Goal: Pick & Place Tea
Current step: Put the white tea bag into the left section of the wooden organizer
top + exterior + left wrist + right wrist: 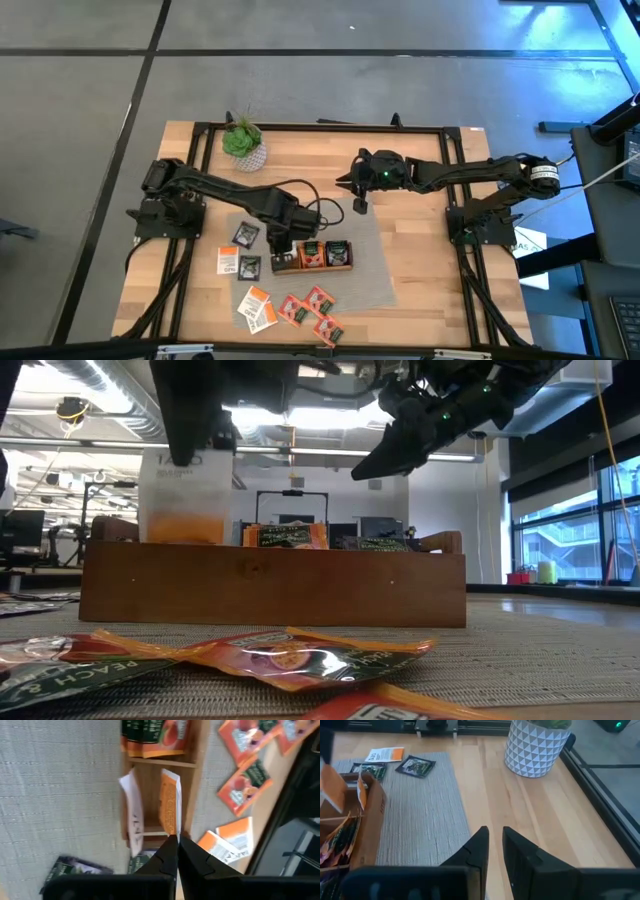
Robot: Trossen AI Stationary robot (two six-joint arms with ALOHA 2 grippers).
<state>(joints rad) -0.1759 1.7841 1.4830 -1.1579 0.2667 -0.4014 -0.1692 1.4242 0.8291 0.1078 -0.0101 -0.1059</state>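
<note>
- Left gripper [177, 842]: jaws pinched on a white-and-orange flat tea sachet [169, 807], over the brown wooden tray [192, 795].
- Right gripper [495, 845]: jaws a bit apart, holding nothing, above bare table.

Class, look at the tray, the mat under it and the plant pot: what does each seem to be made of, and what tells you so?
Tray: likely wood, matte brown, with visible grain and thin dividers.
Mat: seemingly woven fabric or fibre, grey, with a fine ribbed texture.
Plant pot: probably ceramic or plastic, white with a dark triangle pattern; the look cannot settle which.
</note>
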